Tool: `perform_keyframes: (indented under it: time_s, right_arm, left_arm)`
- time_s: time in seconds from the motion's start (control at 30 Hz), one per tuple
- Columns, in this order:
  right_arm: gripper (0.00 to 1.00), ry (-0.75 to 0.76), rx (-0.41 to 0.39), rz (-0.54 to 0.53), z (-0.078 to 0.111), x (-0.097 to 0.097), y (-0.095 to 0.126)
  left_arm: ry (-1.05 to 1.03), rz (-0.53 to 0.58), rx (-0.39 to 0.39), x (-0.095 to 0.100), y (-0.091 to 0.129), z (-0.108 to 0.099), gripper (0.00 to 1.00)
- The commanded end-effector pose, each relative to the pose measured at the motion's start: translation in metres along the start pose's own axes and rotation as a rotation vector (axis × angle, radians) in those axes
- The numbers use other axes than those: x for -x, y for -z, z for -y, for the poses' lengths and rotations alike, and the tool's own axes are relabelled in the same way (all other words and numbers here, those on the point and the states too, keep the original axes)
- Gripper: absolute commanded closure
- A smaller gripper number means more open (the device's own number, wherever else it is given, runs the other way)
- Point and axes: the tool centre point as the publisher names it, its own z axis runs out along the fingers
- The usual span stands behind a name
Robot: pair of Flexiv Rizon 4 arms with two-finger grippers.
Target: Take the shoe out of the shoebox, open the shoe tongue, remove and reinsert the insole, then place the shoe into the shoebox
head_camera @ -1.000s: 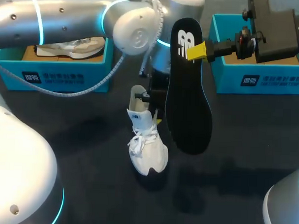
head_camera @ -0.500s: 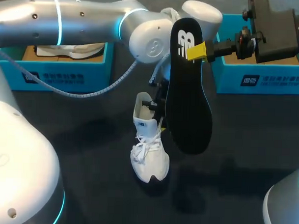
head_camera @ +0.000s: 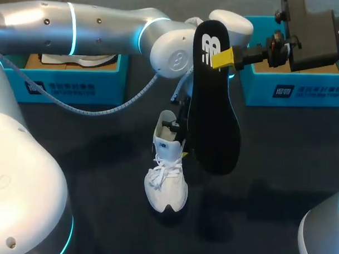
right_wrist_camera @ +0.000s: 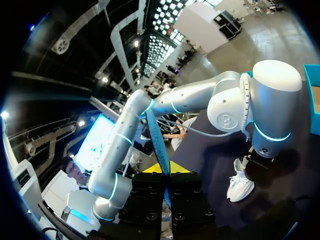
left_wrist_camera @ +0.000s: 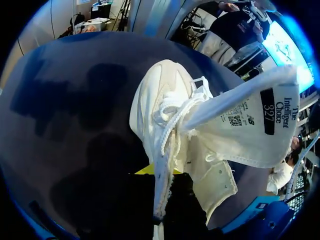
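Black insole (head_camera: 214, 128) pinched in right claw (head_camera: 220, 58); white shoe (head_camera: 166, 185) gripped by left claw (left_wrist_camera: 161, 181).

— What print is showing?

— A white logo (head_camera: 209, 50) is sitting at the heel end of the black insole (head_camera: 214, 123).

— Is the shoe (head_camera: 166, 185) carrying anything?

— Its tongue (left_wrist_camera: 235, 132) is showing a printed label in the left wrist view. A black strip (left_wrist_camera: 268, 111) is bearing a white number, and a line of dark words is running beside it. Small codes are sitting nearer the laces, too tiny to make out.

— And the boxes?

— The left box (head_camera: 113, 75) and the right box (head_camera: 254, 88) are each wearing a dark panel on the front. Each panel is showing a white emblem, with two lines of dark characters beside the panel.
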Motion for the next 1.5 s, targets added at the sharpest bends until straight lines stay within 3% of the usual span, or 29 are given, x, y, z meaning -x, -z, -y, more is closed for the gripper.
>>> perform_keyframes:
  time_s: [0.03, 0.1, 0.13, 0.23, 0.3, 0.33, 0.53, 0.8, 1.17, 1.5]
  right_arm:
    - [1.0, -0.003, -0.002, 0.003, -0.001, 0.0, -0.003]
    - [1.0, -0.003, -0.002, 0.003, -0.001, 0.0, -0.003]
    - [1.0, -0.003, -0.002, 0.003, -0.001, 0.0, -0.003]
    - [1.0, -0.003, -0.002, 0.003, -0.001, 0.0, -0.003]
    - [1.0, -0.003, -0.002, 0.003, -0.001, 0.0, -0.003]
    - [1.0, -0.003, -0.002, 0.003, -0.001, 0.0, -0.003]
    - [1.0, -0.003, -0.002, 0.003, -0.001, 0.0, -0.003]
    - [1.0, -0.003, -0.002, 0.003, -0.001, 0.0, -0.003]
    - [1.0, -0.003, -0.002, 0.003, -0.001, 0.0, -0.003]
    - [1.0, -0.003, -0.002, 0.003, -0.001, 0.0, -0.003]
  left_arm:
    - [0.001, -0.013, -0.005, 0.005, -0.005, -0.003, 1.0]
    - [0.002, -0.015, -0.008, 0.005, -0.006, -0.003, 0.65]
    - [0.002, -0.015, -0.008, 0.005, -0.006, -0.003, 0.6]
    - [0.009, -0.01, -0.01, 0.005, -0.007, -0.003, 0.56]
    - [0.015, -0.003, -0.01, 0.004, -0.006, -0.003, 0.08]
    - [0.025, 0.009, -0.009, 0.003, -0.004, -0.002, 0.0]
    - [0.054, 0.102, 0.013, -0.006, 0.02, -0.003, 0.0]
    - [0.084, 0.31, 0.048, -0.024, 0.065, -0.012, 0.0]
    - [0.038, 0.574, 0.06, -0.044, 0.111, -0.016, 0.0]
    - [-0.029, 0.719, 0.137, -0.058, 0.149, -0.014, 0.0]
